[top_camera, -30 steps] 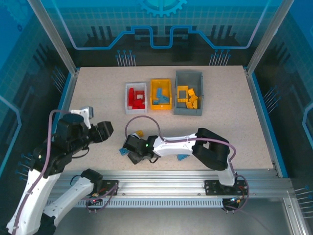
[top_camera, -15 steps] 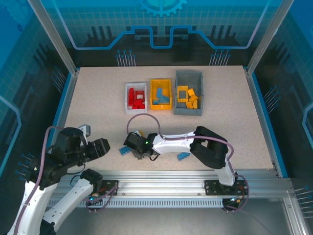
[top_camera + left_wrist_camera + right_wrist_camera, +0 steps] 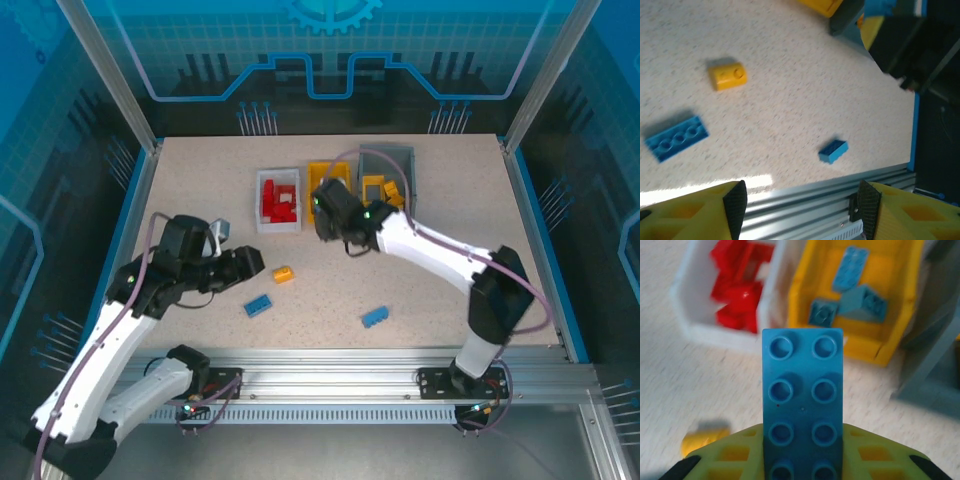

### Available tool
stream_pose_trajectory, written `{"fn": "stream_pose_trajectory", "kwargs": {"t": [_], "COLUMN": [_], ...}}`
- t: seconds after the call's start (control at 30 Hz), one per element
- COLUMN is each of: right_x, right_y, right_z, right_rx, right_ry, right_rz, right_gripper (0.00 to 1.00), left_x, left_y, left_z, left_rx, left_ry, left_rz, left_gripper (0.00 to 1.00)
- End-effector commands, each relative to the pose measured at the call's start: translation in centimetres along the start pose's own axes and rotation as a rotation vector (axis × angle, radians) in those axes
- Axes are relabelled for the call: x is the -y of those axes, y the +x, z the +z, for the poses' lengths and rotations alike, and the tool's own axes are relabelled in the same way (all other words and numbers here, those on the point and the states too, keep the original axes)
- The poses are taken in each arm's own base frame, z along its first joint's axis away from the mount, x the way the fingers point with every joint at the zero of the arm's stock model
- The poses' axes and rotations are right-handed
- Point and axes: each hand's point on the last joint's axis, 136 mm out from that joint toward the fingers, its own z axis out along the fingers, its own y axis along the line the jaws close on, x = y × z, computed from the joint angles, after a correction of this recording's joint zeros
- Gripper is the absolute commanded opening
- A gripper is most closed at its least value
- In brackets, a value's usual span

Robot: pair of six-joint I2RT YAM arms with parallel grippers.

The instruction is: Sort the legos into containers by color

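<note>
- Top external: my right hand (image 3: 326,222) hangs at the near end of the yellow bin (image 3: 322,170). My left hand (image 3: 252,263) hovers beside a loose orange-yellow brick (image 3: 283,274).
- Left wrist: my left hand's jaws stand apart above the tabletop (image 3: 805,90), near a blue three-stud plate (image 3: 676,138).
- Right wrist: my right hand is clamped on a blue two-wide brick (image 3: 803,405), just short of the yellow bin, which holds blue bricks (image 3: 860,302). Red bricks (image 3: 740,295) lie in the white bin (image 3: 690,325).
</note>
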Motion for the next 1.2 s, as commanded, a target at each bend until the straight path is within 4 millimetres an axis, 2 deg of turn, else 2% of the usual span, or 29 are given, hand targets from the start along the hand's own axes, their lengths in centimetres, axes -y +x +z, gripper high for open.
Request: {"fn": "stream_pose_trajectory", "kwargs": {"t": [0.0, 0.13, 0.23, 0.33, 0.47, 0.57, 0.7, 0.87, 1.03, 1.17], "right_x": [2.1, 4.3, 5.1, 5.5, 5.8, 5.5, 5.0, 3.4, 2.0, 1.2], "right_y": [-1.7, -4.6, -5.7, -5.8, -5.5, -5.6, -6.0, -7.4, -9.6, -11.6], "right_z": [3.0, 7.1, 9.9, 12.7, 14.9, 15.5, 15.0, 12.9, 9.2, 5.4], "right_rx": [-0.075, -0.13, -0.16, -0.186, -0.207, -0.199, -0.191, -0.141, -0.055, 0.033], "right_ry": [0.096, 0.186, 0.202, 0.204, 0.2, 0.176, 0.16, 0.134, 0.115, 0.1], "right_rz": [-0.003, 0.058, 0.094, 0.121, 0.155, 0.157, 0.158, 0.136, 0.122, 0.108], "right_gripper": [0.31, 0.31, 0.32, 0.32, 0.34, 0.4, 0.54, 0.59, 0.58, 0.57], "left_x": [4.2, 5.3, 5.5, 5.5, 5.2, 4.9, 4.7, 3.9, 2.6, 1.3], "left_y": [-2.5, -3.3, -3.3, -3.3, -3.0, -2.7, -2.5, -2.1, -1.7, -1.4], "left_z": [0.5, 2.1, 2.8, 3.3, 4.0, 4.4, 4.7, 5.5, 6.1, 6.5], "left_rx": [0.055, 0.056, 0.053, 0.052, 0.043, 0.034, 0.029, 0.012, 0.004, -0.006], "left_ry": [0.137, 0.134, 0.129, 0.124, 0.119, 0.113, 0.107, 0.082, 0.041, -0.005], "left_rz": [0.046, 0.079, 0.094, 0.11, 0.119, 0.124, 0.131, 0.137, 0.139, 0.131], "left_gripper": [0.64, 0.64, 0.64, 0.64, 0.64, 0.64, 0.64, 0.65, 0.65, 0.65]}}
